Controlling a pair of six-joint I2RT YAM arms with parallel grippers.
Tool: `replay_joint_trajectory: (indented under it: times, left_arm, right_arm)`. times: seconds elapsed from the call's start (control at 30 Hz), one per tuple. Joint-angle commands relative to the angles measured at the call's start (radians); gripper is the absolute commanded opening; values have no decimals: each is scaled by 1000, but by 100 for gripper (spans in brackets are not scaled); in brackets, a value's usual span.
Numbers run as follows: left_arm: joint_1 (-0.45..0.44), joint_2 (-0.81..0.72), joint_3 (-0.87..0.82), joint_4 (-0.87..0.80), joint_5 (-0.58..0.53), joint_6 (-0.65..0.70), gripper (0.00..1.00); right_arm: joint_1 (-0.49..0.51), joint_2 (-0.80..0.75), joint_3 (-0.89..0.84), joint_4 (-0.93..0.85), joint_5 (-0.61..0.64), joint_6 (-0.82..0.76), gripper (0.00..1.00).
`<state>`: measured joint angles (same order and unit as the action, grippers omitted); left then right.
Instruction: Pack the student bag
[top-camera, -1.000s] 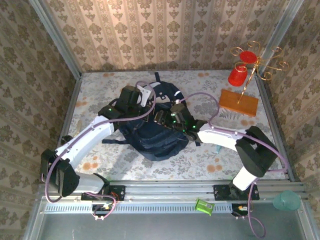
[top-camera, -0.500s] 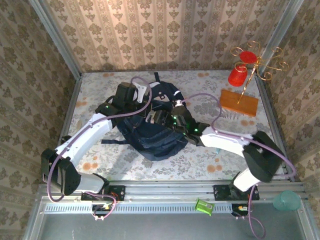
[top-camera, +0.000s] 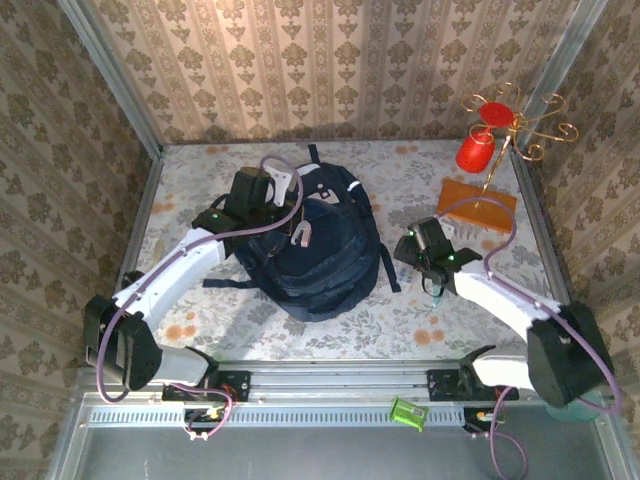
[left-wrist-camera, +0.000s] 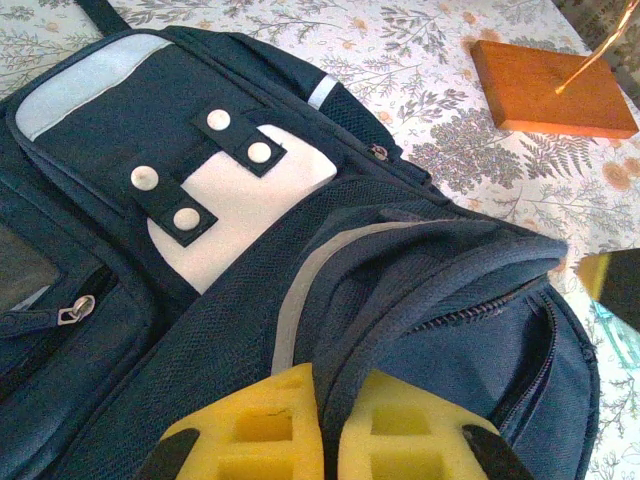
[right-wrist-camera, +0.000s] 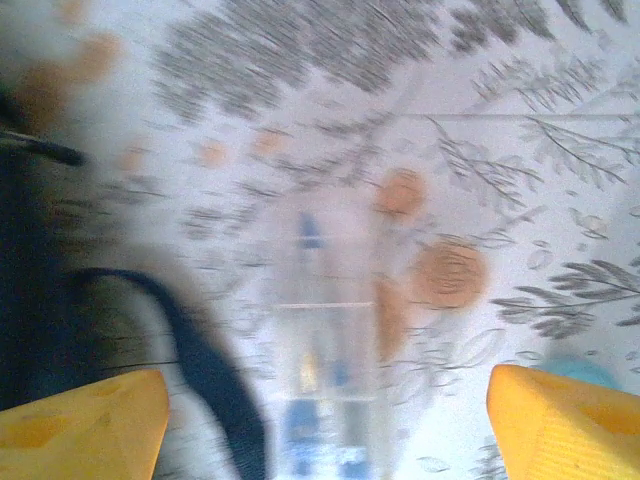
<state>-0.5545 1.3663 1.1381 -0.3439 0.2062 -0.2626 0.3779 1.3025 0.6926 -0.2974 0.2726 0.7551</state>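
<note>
The student bag (top-camera: 325, 265), dark navy with white studded patches (left-wrist-camera: 240, 195), lies mid-table. My left gripper (top-camera: 297, 228) is at the bag's top; its yellow pads (left-wrist-camera: 250, 430) are shut on a fold of navy fabric beside the zipper (left-wrist-camera: 328, 420). My right gripper (top-camera: 415, 248) hangs to the right of the bag, open, its yellow fingers (right-wrist-camera: 85, 415) wide apart. Below it on the tablecloth lies a blurred clear case with blue and yellow contents (right-wrist-camera: 330, 390), not touched. A dark bag strap (right-wrist-camera: 205, 375) curls beside the case.
An orange wooden base (top-camera: 478, 205) (left-wrist-camera: 550, 90) carries a gold wire stand (top-camera: 505, 120) with a red cup (top-camera: 476, 152) at the back right. A green item (top-camera: 407, 412) and a teal cup (top-camera: 572, 400) sit off the table near the front rail.
My right gripper has drawn away from the bag's opening to the right and opened wide. The left gripper has kept its grip on the bag's fabric.
</note>
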Motion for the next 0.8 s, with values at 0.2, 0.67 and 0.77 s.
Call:
replay_joint_trajectory:
  times: [0.2, 0.67, 0.77]
  left_arm:
    - [11, -29, 1, 92, -13, -7, 0]
    - [11, -29, -16, 104, -22, 10, 0]
    - [12, -30, -21, 109, -22, 4, 0]
  right_arm:
    - [-27, 266, 97, -2, -93, -92, 81]
    - [-47, 292, 157, -14, -116, -158, 35]
    - [-44, 192, 136, 37, -182, -162, 35]
